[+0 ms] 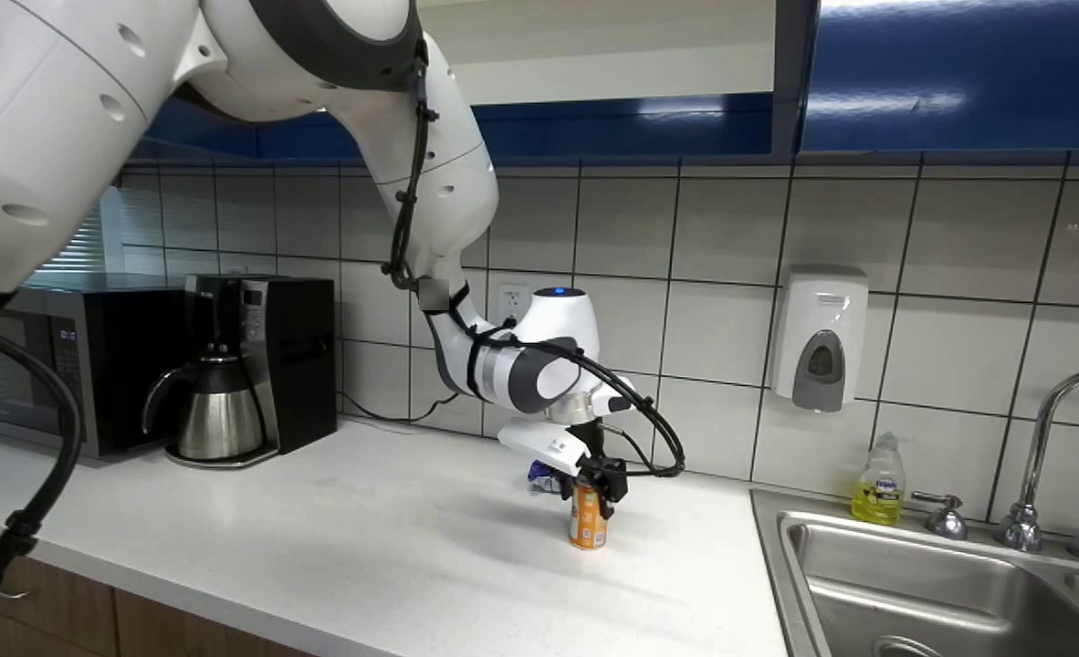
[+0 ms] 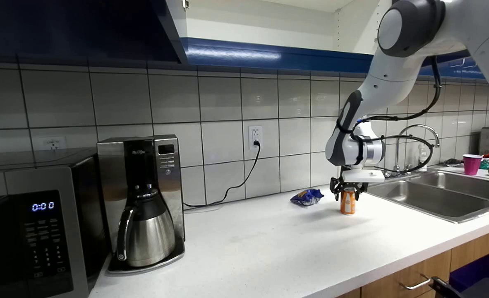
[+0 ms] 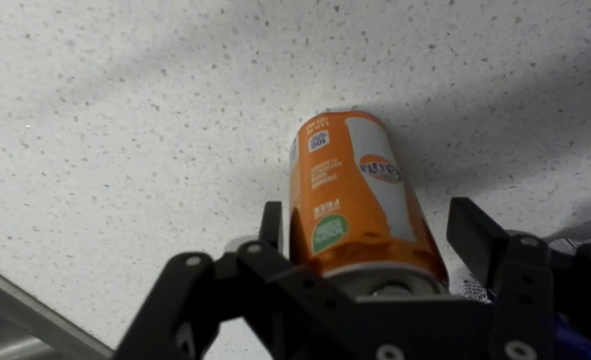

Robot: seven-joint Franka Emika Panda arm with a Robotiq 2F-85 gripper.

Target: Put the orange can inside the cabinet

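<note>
The orange can (image 3: 348,192) stands between the parted jaws of the claw (image 3: 368,220) (gaps both sides)

Can (image 2: 347,203) on counter (image 2: 244,248), between coffee maker (image 1: 302,365) and sink (image 1: 895,552); cabinet (image 2: 261,54) above counter

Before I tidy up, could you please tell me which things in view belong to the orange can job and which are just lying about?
For the job: orange Fanta can, gripper, open blue wall cabinet.
Just lying about: crumpled blue wrapper, coffee maker, steel carafe, microwave, dish soap bottle, pink cup.
</note>
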